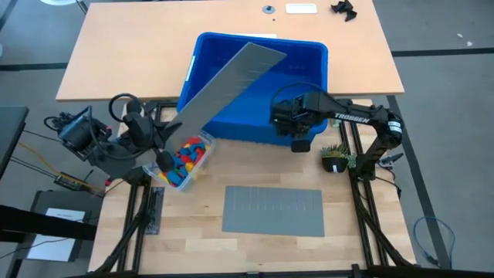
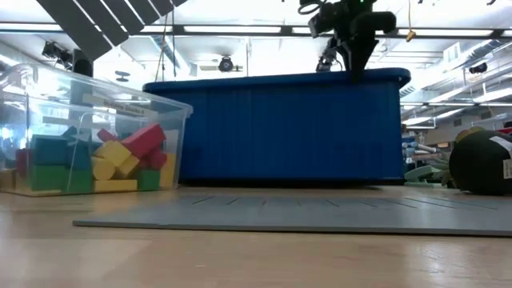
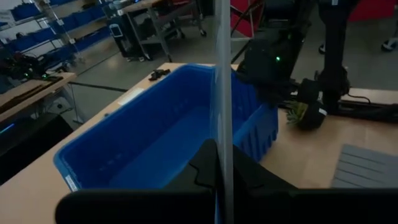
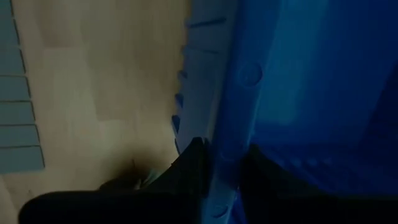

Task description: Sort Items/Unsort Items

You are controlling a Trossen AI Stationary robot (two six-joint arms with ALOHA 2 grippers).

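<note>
The items are red, yellow, green and blue toy blocks (image 1: 187, 157) piled in a clear plastic box (image 2: 172, 120) on the table, left of and nearer than the big blue bin (image 1: 231, 116). My left gripper (image 1: 164, 158) is above that box, shut on a long grey slotted divider sheet (image 1: 224, 89) that slants up and out over the bin. My right gripper (image 1: 297, 137) is at the bin's near wall, toward its right corner, shut on the rim. No gripper touches the blocks. My left gripper pinches the divider sheet's near end (image 3: 222, 155) between its two fingers, and the sheet shows edge-on in the wrist view. The sheet is lifted clear and runs away from the fingers, slanting over the bin. My right gripper comes from above, pointing down, with one finger (image 4: 193, 163) outside the bin's wall and the other inside. The bin's near rim (image 4: 227, 149) sits between them. The bin's bottom rests on the table.
A second grey slotted sheet (image 1: 272, 211) lies flat on the near part of the table. A small potted plant (image 1: 336, 158) stands by the right arm's base. A white label (image 1: 301, 8) and a small black object (image 1: 345, 9) lie at the far edge.
</note>
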